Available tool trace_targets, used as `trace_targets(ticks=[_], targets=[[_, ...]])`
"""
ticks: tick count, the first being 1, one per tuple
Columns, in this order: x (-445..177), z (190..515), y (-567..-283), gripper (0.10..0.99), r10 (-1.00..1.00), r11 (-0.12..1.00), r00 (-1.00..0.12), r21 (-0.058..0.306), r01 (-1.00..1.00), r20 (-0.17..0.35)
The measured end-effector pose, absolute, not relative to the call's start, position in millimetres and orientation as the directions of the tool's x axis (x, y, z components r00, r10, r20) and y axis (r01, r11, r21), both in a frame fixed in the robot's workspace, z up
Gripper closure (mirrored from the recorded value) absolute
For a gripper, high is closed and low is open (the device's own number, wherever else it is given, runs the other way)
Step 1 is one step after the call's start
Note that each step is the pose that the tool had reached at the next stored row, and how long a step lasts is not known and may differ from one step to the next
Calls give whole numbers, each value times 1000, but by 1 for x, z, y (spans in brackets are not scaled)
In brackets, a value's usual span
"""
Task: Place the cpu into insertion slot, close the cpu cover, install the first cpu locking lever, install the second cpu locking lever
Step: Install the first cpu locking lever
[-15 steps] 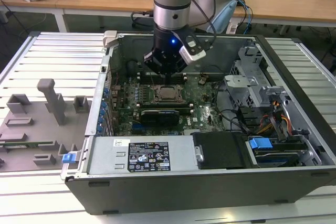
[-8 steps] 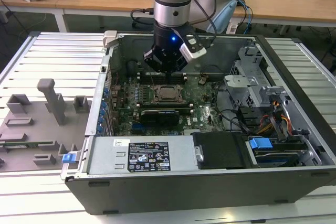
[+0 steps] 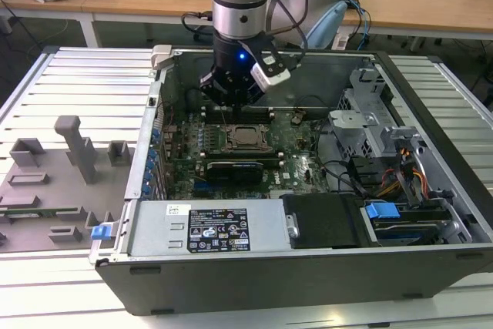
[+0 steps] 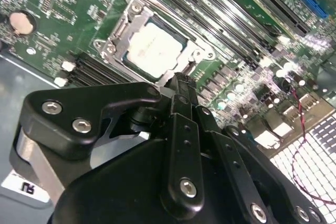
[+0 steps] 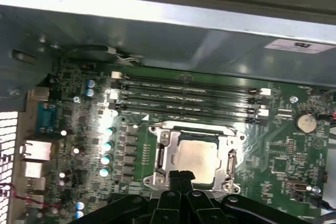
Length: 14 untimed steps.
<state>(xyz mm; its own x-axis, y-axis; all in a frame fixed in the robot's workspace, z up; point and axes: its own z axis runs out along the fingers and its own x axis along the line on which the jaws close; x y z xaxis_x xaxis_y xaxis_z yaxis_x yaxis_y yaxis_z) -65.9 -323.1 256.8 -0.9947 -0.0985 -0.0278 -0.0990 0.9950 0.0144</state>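
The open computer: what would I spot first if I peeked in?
A big silver robot arm reaches down into the open computer case in the exterior view. In the first wrist view its black claw hangs, shut, right at the edge of a shiny square chip sitting in its metal-framed socket on the green board.

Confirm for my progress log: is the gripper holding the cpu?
No: in the first wrist view the cpu lies flat in the insertion slot, with the gripper poised at the slot's edge.
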Motion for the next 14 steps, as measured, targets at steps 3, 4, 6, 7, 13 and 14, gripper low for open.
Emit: trace_targets(ticks=[3,4,6,7,13,14], targets=[[-73,257,-323,980,-98,995,-995,14,-99,-28],[-75,257,-323,980,-98,995,-995,14,-99,-28],[-79,257,-323,980,-99,995,-995,14,-99,-28],[-81,257,-323,980,-98,995,-995,14,-99,-28],[-93,257,-323,980,-98,995,-995,15,-99,-29],[-94,257,-323,980,-98,995,-995,17,-99,-30]])
